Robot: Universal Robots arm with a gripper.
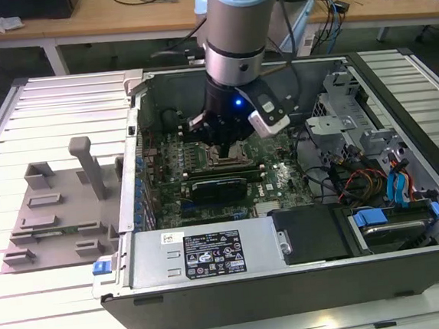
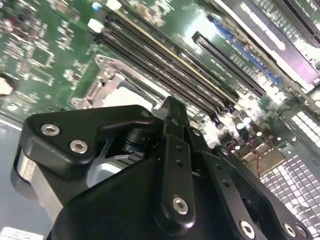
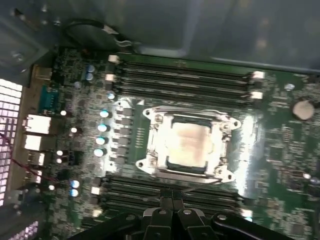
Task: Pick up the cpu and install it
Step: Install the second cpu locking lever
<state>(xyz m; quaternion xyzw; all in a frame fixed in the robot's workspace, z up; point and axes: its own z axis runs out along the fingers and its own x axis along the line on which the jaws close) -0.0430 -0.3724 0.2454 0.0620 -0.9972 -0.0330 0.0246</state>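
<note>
cpu (image 3: 187, 145) seated flat in socket (image 3: 150, 150); gripper (image 3: 172, 200) pressed together, empty, just above; corners best checked flush.

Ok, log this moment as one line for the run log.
tool: above motherboard, nothing visibly held | cpu: seated in socket | case: open, on its side

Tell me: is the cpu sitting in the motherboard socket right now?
Yes. In the first wrist view the cpu lies flat inside the socket frame.
</note>
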